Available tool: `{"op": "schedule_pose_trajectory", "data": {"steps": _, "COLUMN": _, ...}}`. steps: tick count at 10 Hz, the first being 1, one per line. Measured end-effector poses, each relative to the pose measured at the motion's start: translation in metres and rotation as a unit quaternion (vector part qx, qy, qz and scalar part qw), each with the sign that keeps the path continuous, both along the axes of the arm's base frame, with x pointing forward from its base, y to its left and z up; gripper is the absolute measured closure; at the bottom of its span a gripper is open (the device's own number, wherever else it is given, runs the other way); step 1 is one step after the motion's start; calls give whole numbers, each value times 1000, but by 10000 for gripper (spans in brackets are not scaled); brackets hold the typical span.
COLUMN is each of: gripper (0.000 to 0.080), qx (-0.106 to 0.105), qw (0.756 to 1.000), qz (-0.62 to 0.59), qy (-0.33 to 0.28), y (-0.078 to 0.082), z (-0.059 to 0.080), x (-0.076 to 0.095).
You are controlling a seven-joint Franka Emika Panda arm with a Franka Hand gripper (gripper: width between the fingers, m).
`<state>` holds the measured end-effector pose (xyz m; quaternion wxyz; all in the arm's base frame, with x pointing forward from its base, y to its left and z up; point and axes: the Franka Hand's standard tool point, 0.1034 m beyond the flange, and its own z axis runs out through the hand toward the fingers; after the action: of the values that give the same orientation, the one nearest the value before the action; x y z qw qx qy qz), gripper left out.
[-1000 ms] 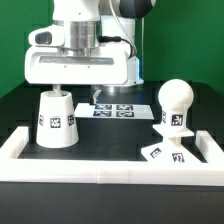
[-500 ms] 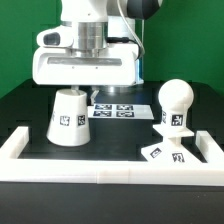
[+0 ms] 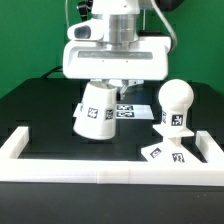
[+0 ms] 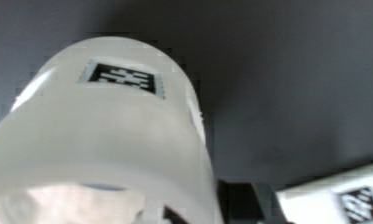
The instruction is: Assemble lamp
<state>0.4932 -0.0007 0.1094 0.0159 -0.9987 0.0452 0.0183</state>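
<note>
The white tapered shade point(image 3: 96, 112) hangs tilted above the table, held at its narrow top by my gripper point(image 3: 107, 84), which is shut on it. It fills the wrist view point(image 4: 112, 140), tag facing the camera. The round bulb on its neck point(image 3: 173, 104) stands upright on the flat square base point(image 3: 170, 148) at the exterior view's right, inside the white frame. The shade is left of the bulb and apart from it.
A white raised frame point(image 3: 20, 148) borders the black table at the front and sides. The marker board point(image 3: 132, 108) lies flat behind the shade, partly hidden by it; a corner of the bulb's base shows in the wrist view point(image 4: 343, 190). A green wall stands behind.
My gripper has carried the shade up off the table and toward the exterior view's right, nearer the bulb. The shade now tilts. Bulb and base have not moved.
</note>
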Motion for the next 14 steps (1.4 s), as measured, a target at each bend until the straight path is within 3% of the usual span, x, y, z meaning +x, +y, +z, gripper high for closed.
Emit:
{"op": "schedule_pose_trajectory", "data": {"steps": 2, "gripper": 755, "qx": 16, "qw": 999, "qz": -19, "qy": 22, "y": 22, "z": 39, "x": 6}}
{"op": "schedule_pose_trajectory", "data": {"steps": 3, "gripper": 755, "qx": 18, "qw": 999, "qz": -14, "qy": 23, "y": 25, "z": 53, "x": 16}}
{"op": "schedule_pose_trajectory", "data": {"steps": 4, "gripper": 755, "qx": 18, "qw": 999, "qz": -17, "qy": 21, "y": 25, "z": 59, "x": 21}}
{"op": "schedule_pose_trajectory", "data": {"steps": 9, "gripper": 755, "qx": 18, "qw": 999, "qz": -14, "qy": 29, "y": 27, "z": 57, "x": 17}}
{"op": "schedule_pose_trajectory", "data": {"steps": 11, "gripper": 755, "qx": 27, "qw": 999, "qz": -10, "qy": 31, "y": 43, "z": 85, "x": 36}}
{"op": "schedule_pose_trajectory", "data": {"steps": 14, "gripper": 755, "qx": 32, "qw": 999, "qz": -8, "qy": 27, "y": 62, "z": 108, "x": 58}}
